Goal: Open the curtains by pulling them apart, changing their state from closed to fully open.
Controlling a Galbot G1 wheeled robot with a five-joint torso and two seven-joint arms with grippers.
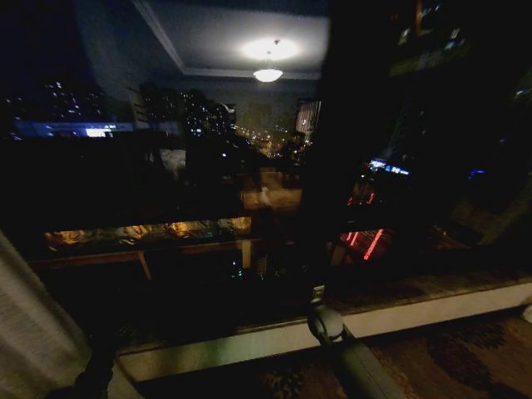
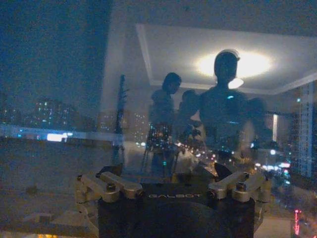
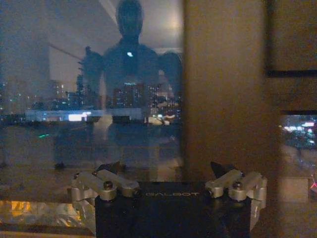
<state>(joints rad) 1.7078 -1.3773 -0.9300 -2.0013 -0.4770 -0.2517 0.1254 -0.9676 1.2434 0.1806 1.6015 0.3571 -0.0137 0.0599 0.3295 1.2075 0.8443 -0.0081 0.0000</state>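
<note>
Head view: night glass stands bare across the middle of the window, the ceiling lamp mirrored in it; one sheer curtain panel is bunched at the lower left, against the left end of the pale sill. The right arm rises from below toward the sill; the dark band on the right may be frame or drape, too dim to tell.

Left wrist view: the left hand faces the pane with its fingers spread wide and nothing between them. The robot's own reflection shows in the glass, and no fabric lies in reach.

Right wrist view: the right hand, equally wide and empty, points at the glass just beside a broad dull-gold vertical strip.

Judged from this, the opening looks almost complete. Finishing well means checking each side for leftover sheer fabric, gripping only its free edge, and drawing it level along the sill toward the window's end, clear of the heavier drape.
</note>
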